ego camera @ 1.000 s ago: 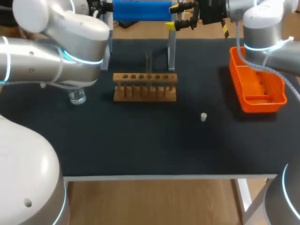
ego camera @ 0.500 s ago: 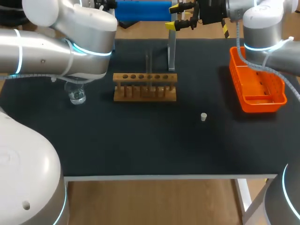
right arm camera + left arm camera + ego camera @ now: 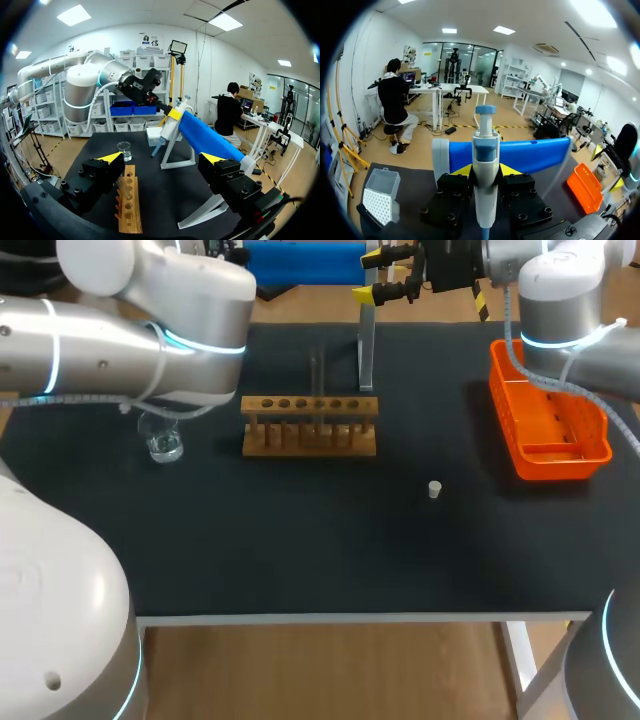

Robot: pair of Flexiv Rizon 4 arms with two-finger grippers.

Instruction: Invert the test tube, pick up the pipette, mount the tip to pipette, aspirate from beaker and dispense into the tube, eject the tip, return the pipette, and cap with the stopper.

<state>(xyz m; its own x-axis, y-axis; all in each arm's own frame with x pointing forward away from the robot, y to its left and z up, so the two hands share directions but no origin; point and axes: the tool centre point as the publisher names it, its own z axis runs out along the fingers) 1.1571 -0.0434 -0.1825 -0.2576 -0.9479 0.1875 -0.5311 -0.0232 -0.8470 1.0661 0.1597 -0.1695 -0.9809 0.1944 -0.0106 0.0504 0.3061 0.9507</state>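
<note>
In the head view, the right tool (image 3: 372,276) hangs at the far edge of the counter (image 3: 300,550). Its yellow tips stand apart with nothing between them, just beside one end of the blue pipette stand (image 3: 305,260). Nearer than the tool stands the wooden test tube rack (image 3: 310,425), with a test tube (image 3: 317,368) upright in it. The white stopper (image 3: 434,489) lies alone on the counter, well short of the tool. The orange basket (image 3: 548,430) sits off to the tool's right. The glass beaker (image 3: 163,446) stands under the left arm (image 3: 150,330), whose bulk hides its own tool.

In the left wrist view, the left tool (image 3: 485,170) is clamped on the pipette (image 3: 485,145) from both sides. The pipette stands upright between the yellow tips, with the blue stand just ahead of it. A pipette tip box (image 3: 380,197) rests on the counter beside the tool.

In the right wrist view, the right tool is spread wide and grips nothing. Ahead of it lies the rack, with the beaker beyond. Farther on, the left arm holds the pipette at the stand's raised end, nozzle pointing down.
</note>
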